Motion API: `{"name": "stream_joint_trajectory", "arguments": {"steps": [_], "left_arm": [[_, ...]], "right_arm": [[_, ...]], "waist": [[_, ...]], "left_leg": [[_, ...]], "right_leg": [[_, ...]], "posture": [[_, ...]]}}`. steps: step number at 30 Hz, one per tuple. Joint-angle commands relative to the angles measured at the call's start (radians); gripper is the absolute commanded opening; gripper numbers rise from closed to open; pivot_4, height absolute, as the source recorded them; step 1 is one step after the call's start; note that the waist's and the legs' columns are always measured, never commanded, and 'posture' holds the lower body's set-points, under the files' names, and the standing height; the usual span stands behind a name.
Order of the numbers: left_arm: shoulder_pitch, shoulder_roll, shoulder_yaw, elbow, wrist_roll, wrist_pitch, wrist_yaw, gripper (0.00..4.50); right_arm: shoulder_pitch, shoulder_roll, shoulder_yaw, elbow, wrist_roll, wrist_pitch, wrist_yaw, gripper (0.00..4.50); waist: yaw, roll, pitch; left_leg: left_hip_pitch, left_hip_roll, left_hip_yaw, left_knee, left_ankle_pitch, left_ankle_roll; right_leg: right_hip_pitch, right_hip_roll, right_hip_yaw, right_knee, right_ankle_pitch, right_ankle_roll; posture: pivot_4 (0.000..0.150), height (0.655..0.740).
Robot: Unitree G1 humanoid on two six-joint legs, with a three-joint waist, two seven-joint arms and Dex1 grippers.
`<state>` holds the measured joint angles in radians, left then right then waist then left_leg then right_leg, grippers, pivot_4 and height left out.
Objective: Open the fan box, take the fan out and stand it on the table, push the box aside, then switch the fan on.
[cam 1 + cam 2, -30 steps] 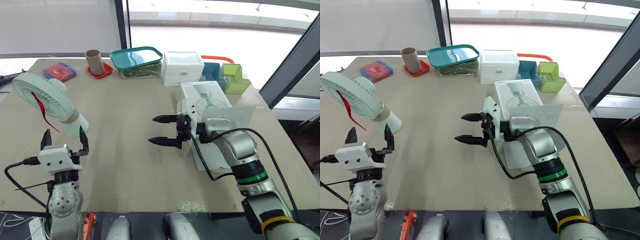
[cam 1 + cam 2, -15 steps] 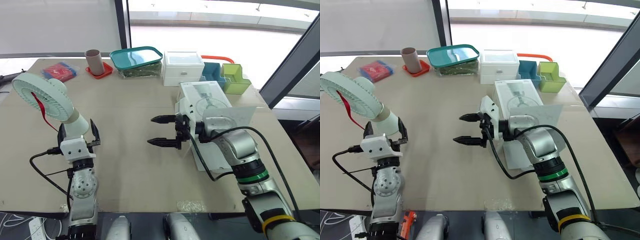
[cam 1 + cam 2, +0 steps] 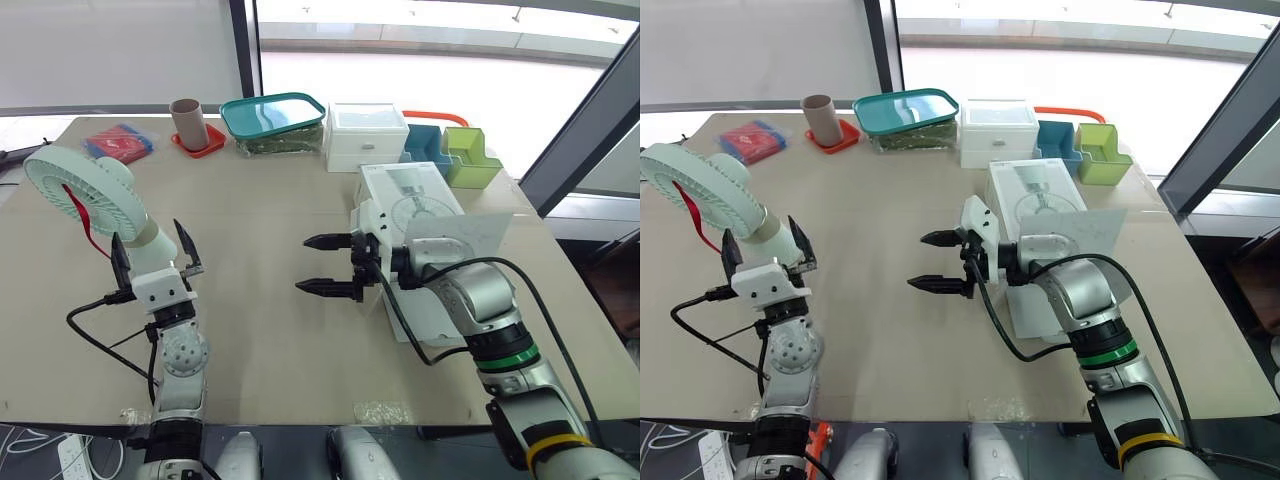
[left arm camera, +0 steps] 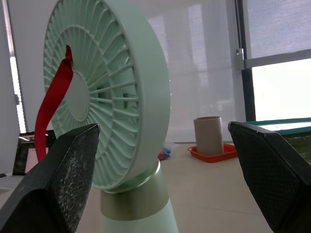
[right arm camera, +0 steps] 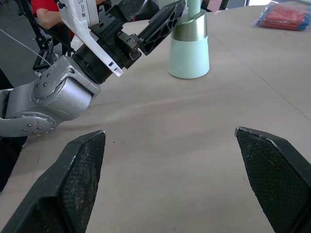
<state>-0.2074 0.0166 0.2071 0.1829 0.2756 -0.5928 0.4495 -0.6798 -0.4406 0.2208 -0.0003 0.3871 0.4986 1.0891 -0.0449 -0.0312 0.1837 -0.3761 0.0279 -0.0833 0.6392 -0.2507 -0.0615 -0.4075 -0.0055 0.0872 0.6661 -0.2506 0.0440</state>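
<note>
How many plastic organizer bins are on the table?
2: a blue bin right of the white drawer box, a green bin right of that. An orange rim behind may be another.

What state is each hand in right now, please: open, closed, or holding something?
Left hand: open, at the base of the fan, holding nothing.
Right hand: open and empty, beside the fan box.

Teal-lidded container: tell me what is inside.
Through the clear wall of the container, dark greenish contents show; the teal lid covers them from above, so I cannot identify them.
</note>
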Motion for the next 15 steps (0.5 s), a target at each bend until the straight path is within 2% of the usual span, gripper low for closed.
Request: {"name": "stream_joint_trajectory", "arguments": {"steps": [1,9,15], "left_arm": [[-0.037,0.012,0.006,0.013,0.020,-0.017,0.042,4.50],[-0.093,0.005,-0.015,0.029,0.018,0.013,0.059,4.50],[-0.109,-0.017,-0.027,0.003,0.097,0.071,0.141,4.50]], "right_arm": [[-0.012,-0.001,-0.015,-0.039,0.006,-0.006,-0.003,4.36],[-0.008,0.004,-0.013,-0.044,0.005,-0.004,-0.014,4.36],[0.002,0.001,-0.015,-0.048,0.005,-0.005,-0.026,4.36]], "waist": [[0.000,0.000,0.000],[0.000,0.000,0.000],[0.000,0.000,0.000]], "left_leg": [[0.000,0.000,0.000,0.000,0.000,0.000],[0.000,0.000,0.000,0.000,0.000,0.000],[0.000,0.000,0.000,0.000,0.000,0.000]], "right_leg": [[0.000,0.000,0.000,0.000,0.000,0.000],[0.000,0.000,-0.001,0.000,0.000,0.000],[0.000,0.000,-0.001,0.000,0.000,0.000]], "posture": [[0.150,0.7400],[0.150,0.7400],[0.150,0.7400]]}}
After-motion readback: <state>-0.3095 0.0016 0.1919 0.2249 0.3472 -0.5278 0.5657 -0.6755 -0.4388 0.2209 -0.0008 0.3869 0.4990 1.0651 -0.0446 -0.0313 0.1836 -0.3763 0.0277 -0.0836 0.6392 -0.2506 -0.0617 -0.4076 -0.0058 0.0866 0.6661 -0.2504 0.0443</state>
